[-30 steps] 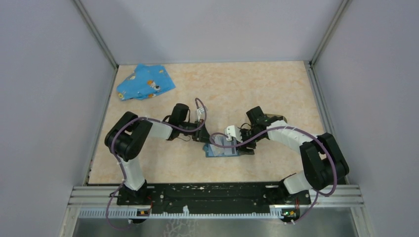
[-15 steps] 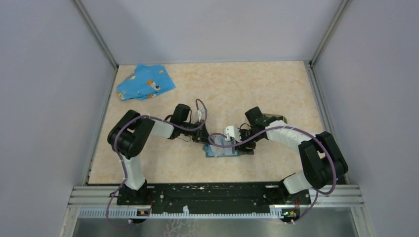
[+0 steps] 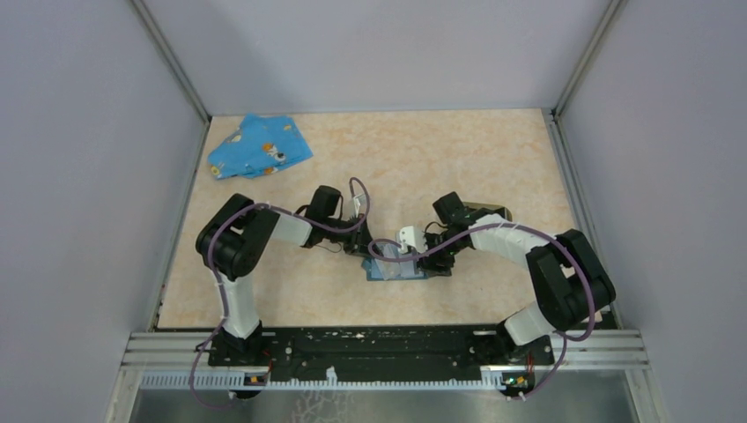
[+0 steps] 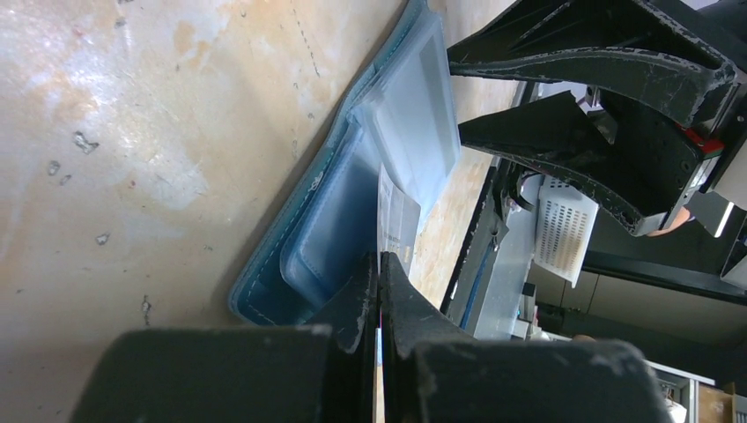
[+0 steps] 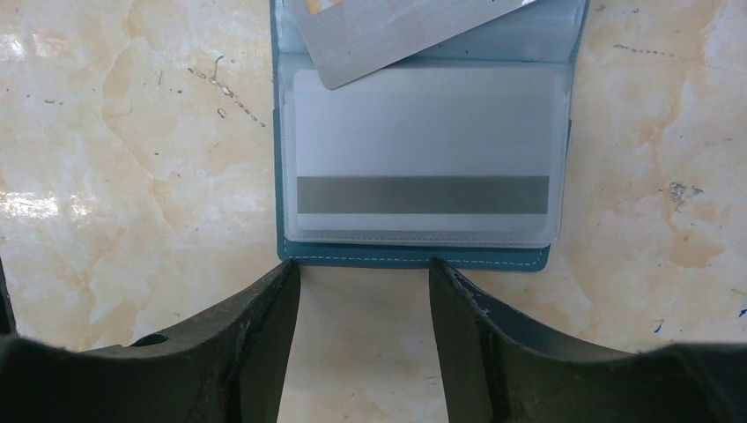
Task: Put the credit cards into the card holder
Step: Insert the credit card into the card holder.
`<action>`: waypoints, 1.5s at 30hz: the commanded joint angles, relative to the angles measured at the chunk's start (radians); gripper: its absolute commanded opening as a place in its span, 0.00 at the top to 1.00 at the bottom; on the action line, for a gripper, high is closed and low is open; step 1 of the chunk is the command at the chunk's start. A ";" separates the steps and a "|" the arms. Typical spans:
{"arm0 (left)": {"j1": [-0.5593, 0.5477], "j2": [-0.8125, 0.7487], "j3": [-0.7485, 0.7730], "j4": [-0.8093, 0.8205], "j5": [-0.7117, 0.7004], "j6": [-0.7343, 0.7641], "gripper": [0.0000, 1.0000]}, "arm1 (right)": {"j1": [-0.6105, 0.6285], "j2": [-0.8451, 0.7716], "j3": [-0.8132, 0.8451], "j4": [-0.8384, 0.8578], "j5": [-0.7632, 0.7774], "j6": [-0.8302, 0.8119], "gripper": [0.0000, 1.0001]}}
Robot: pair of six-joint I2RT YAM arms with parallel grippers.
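A blue flat case (image 3: 398, 268) lies open on the table, its clear sleeves up. One sleeve holds a white card with a grey stripe (image 5: 423, 194). My left gripper (image 4: 380, 264) is shut on a silvery credit card (image 4: 395, 211), held edge-on with its far end over the case; it also shows in the right wrist view (image 5: 396, 31). My right gripper (image 5: 364, 269) is open, its fingertips (image 5: 286, 282) at the case's right edge. The tan-rimmed card holder (image 3: 491, 211) shows partly behind my right arm.
A blue patterned cloth (image 3: 260, 147) lies at the far left corner. Grey walls enclose the table on three sides. Both grippers (image 3: 366, 247) (image 3: 421, 263) crowd the case at mid-table.
Both arms have crept slightly inward toward the case. The left gripper still holds the card; the case has not moved.
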 commanded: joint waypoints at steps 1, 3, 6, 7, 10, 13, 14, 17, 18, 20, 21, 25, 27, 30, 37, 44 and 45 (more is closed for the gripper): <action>-0.005 0.028 0.022 0.002 -0.014 0.001 1.00 | 0.023 0.015 0.033 0.012 -0.003 0.014 0.45; -0.011 0.035 0.028 0.004 -0.018 -0.003 1.00 | 0.025 0.017 0.036 0.012 -0.001 0.017 0.46; -0.022 0.047 0.037 0.004 -0.020 -0.008 1.00 | 0.027 0.018 0.036 0.012 -0.001 0.019 0.47; -0.024 0.050 0.039 0.004 -0.024 -0.009 1.00 | 0.028 0.018 0.036 0.013 -0.001 0.020 0.47; -0.036 0.058 0.048 0.002 -0.023 -0.013 1.00 | 0.029 0.018 0.036 0.012 -0.001 0.022 0.47; -0.044 0.063 0.057 -0.012 -0.025 -0.010 1.00 | 0.031 0.019 0.036 0.013 -0.001 0.022 0.48; -0.045 0.064 0.060 -0.024 -0.029 -0.009 1.00 | 0.032 0.020 0.036 0.013 -0.001 0.023 0.48; -0.047 0.069 0.072 -0.059 -0.032 -0.002 1.00 | 0.034 0.019 0.038 0.015 -0.001 0.025 0.48; -0.047 0.069 0.075 -0.070 -0.037 0.001 1.00 | 0.034 0.020 0.038 0.015 -0.001 0.025 0.48; -0.047 0.070 0.082 -0.097 -0.041 0.006 1.00 | 0.036 0.019 0.038 0.014 0.000 0.025 0.48; -0.047 0.072 0.089 -0.108 -0.043 0.008 1.00 | 0.036 0.020 0.038 0.015 0.001 0.025 0.48; -0.048 0.088 0.118 -0.166 -0.054 0.013 1.00 | 0.039 0.020 0.038 0.018 0.003 0.026 0.48; -0.048 0.095 0.136 -0.198 -0.059 0.013 1.00 | 0.042 0.023 0.038 0.018 0.005 0.028 0.48; -0.050 0.110 0.170 -0.251 -0.069 0.020 1.00 | 0.045 0.023 0.036 0.023 0.008 0.032 0.48; -0.054 0.153 0.234 -0.350 -0.108 0.041 1.00 | 0.052 0.026 0.035 0.029 0.012 0.038 0.49; -0.062 0.182 0.264 -0.440 -0.138 0.059 1.00 | 0.058 0.029 0.035 0.036 0.019 0.045 0.49; -0.063 0.185 0.267 -0.452 -0.141 0.061 1.00 | 0.059 0.029 0.034 0.038 0.020 0.046 0.49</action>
